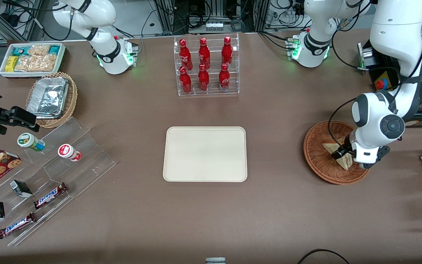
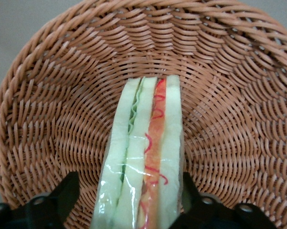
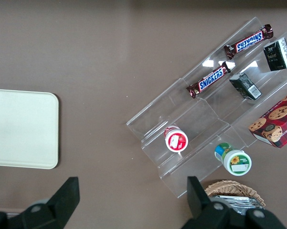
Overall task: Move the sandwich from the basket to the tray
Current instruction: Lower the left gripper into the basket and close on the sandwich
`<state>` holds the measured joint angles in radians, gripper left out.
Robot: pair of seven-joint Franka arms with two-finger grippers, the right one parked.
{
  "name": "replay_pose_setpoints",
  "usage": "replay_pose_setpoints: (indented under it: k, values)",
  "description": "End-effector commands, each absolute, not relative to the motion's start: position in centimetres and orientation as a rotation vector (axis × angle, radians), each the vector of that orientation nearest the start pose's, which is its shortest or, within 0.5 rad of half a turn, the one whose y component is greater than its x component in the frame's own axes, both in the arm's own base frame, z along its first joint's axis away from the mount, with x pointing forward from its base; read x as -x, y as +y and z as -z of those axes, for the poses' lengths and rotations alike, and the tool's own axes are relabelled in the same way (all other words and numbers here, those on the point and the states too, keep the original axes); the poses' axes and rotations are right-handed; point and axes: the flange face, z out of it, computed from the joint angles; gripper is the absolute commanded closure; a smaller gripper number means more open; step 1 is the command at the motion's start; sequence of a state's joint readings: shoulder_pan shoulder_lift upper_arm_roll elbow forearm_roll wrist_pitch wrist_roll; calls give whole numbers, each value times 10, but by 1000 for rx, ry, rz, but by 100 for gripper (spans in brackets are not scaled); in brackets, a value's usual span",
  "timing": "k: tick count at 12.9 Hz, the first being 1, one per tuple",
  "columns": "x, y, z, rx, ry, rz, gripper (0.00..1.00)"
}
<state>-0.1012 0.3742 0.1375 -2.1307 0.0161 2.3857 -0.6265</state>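
Now the claw point(image 2: 129, 200) is lowered into the basket point(image 1: 317, 161), its fingers apart and flanking the sandwich point(image 2: 143, 157) still lying there; a square, centred squeeze is wanted before lifting toward the tray point(image 1: 205, 154).

On my worktop point(image 1: 277, 205), the round reddish-brown woven wicker basket point(image 1: 315, 154) sits toward the working arm's end, well apart from the flat rectangular cream tray point(image 1: 205, 154) at the middle. The triangular white-bread sandwich point(image 2: 143, 157) lies in the basket, my tool point(image 1: 343, 153) down around it, one finger point(image 2: 62, 195) on each side.
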Motion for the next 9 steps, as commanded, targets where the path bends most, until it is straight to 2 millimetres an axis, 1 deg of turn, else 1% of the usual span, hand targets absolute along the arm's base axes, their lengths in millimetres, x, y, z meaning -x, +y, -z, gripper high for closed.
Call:
replay_pose_setpoints:
  k: [1, 4, 5, 7, 9]
  values:
    - [-565, 17, -223, 2884, -976, -131, 21]
    - [-564, 18, -227, 2883, -958, -161, 37]
    - [-566, 17, -234, 2877, -964, -179, 43]
    - [-575, 10, -251, 2868, -955, -212, 54]
    - [-587, 3, -272, 2868, -944, -224, 57]
